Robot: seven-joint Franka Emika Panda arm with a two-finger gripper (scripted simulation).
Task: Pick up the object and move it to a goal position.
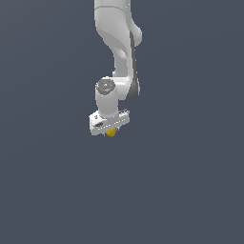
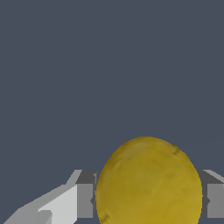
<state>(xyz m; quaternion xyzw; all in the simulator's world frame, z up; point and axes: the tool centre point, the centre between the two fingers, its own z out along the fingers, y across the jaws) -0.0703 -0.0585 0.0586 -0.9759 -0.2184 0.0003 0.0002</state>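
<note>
The arm (image 1: 119, 43) is glossy white with rounded links and a dark seam along its side. A grey round cap (image 1: 105, 86) sits above the boxy white gripper (image 1: 110, 132), whose fingers (image 2: 85, 200) are grey.

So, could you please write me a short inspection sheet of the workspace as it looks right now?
Surface: plain dark grey-blue all over; no table edge or markings seen.
Job's things: yellow ball sits between the claw's fingers; no goal marker seen.
Clutter: nothing seen.
Grippers: claw points down, shut on the yellow ball, a finger at each side in the wrist view.
Cables: nothing seen.
Surroundings: white arm coming from the exterior view's top; nothing else seen.
</note>
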